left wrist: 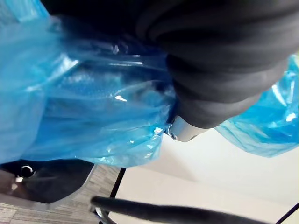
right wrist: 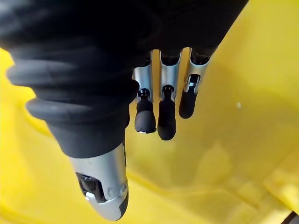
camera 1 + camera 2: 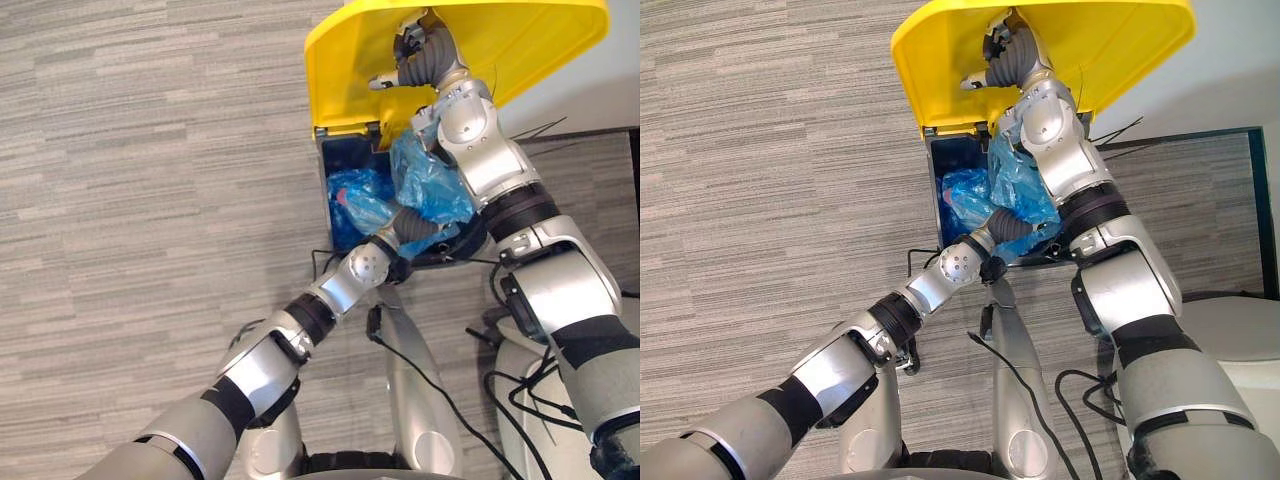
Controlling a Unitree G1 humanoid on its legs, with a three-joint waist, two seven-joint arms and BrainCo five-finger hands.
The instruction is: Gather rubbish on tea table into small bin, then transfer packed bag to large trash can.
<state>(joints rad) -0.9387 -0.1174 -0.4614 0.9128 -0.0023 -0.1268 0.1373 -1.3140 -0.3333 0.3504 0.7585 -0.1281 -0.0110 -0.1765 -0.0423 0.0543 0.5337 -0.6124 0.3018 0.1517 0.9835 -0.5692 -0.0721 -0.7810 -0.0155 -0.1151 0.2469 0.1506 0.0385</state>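
Blue bag (image 3: 430, 185), right hand (image 3: 412, 45) (fingers (image 2: 166, 116) straight) against lid (image 3: 540, 40)

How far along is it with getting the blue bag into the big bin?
Done: the right hand holds the yellow lid up with straight fingers, so the large trash can is open. In hand: the left hand is buried in the blue bag at the opening. Left: let the bag drop in, pull back, lower the lid.
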